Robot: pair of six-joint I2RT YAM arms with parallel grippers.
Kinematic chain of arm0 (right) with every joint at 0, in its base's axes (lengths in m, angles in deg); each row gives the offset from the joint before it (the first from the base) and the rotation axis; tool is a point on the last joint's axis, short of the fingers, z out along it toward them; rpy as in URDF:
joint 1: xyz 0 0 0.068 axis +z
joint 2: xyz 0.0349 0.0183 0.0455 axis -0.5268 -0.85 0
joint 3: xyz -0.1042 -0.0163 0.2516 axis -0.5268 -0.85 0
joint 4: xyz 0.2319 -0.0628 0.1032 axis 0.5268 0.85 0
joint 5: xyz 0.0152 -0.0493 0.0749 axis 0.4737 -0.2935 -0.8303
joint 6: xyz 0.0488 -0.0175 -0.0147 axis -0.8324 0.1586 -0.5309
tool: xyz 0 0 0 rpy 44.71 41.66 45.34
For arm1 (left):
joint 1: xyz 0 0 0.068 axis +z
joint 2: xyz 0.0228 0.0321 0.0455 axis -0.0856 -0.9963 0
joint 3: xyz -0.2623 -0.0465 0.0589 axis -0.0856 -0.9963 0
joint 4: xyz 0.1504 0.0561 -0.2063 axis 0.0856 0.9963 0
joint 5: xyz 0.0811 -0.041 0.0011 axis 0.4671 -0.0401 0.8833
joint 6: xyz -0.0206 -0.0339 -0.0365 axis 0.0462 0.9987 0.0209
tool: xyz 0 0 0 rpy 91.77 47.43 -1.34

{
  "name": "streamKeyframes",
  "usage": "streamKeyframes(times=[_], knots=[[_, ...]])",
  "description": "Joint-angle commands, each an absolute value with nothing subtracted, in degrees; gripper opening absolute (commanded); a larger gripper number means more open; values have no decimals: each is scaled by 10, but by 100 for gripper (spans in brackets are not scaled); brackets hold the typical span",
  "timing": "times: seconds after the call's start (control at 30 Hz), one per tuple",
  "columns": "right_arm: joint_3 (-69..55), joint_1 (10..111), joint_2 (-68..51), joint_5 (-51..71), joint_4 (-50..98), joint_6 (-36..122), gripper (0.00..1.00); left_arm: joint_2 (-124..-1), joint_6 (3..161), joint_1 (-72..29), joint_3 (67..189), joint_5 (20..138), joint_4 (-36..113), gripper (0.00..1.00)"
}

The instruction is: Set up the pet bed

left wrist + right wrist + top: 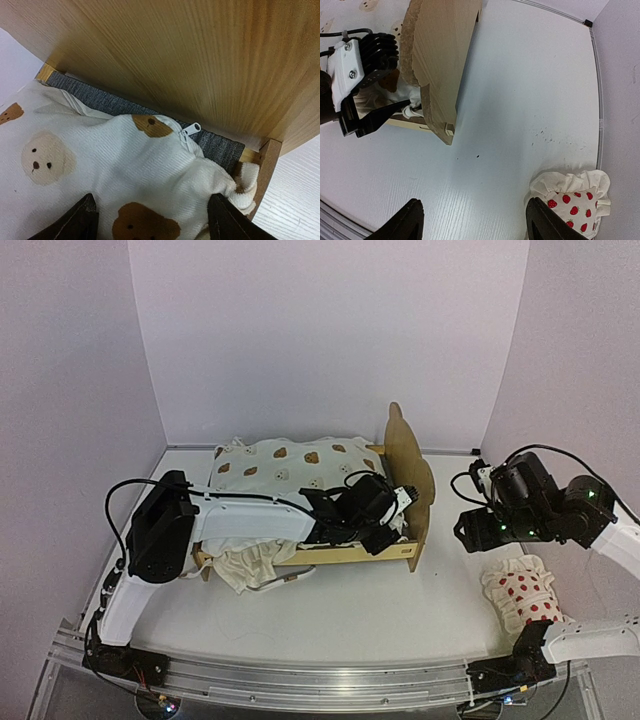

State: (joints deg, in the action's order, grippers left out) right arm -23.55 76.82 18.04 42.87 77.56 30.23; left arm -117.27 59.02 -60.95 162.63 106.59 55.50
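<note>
Left gripper (152, 226) hangs with its jaws spread wide and nothing clamped between them, just above the cushion (75, 165) at the head end of the pet bed (345, 556). We read the bed's long axis as running left to right across the table (400, 615), with the headboard (412, 475) standing upright at the right end. The cushion lies inside the frame, though its ruffle (255, 565) spills over the near rail at the left end.

Farther right, the right gripper (472, 220) hovers over bare table, also spread and empty. The pillow (575, 200) lies below and to its right, well apart from the bed. We judge the right arm much the nearer to it, so the pillow would have to travel leftward, over the headboard.

From the left wrist we see what the overhead view hides behind the arm: a strip of grey felt base (100, 100) left bare between cushion and headboard, and a zipper pull (191, 129) at the cushion's edge. From the right wrist alone we see the back of the headboard and the pillow's red print up close. Only the overhead view shows the drooping ruffle.
</note>
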Motion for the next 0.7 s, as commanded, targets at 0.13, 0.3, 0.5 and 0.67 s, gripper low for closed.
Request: streamKeyframes(times=[0.13, 0.3, 0.5, 0.67], knots=[[-225, 769, 171, 425, 775, 298, 71, -1187, 607, -591, 1658, 1068, 616, 55], [-225, 769, 168, 428, 774, 299, 71, -1188, 611, -580, 1654, 1065, 612, 28], [-219, 769, 165, 429, 774, 302, 71, -1176, 613, -578, 1658, 1060, 601, 2], [-188, 769, 158, 418, 774, 318, 71, -1119, 625, -578, 1635, 1039, 568, 0]])
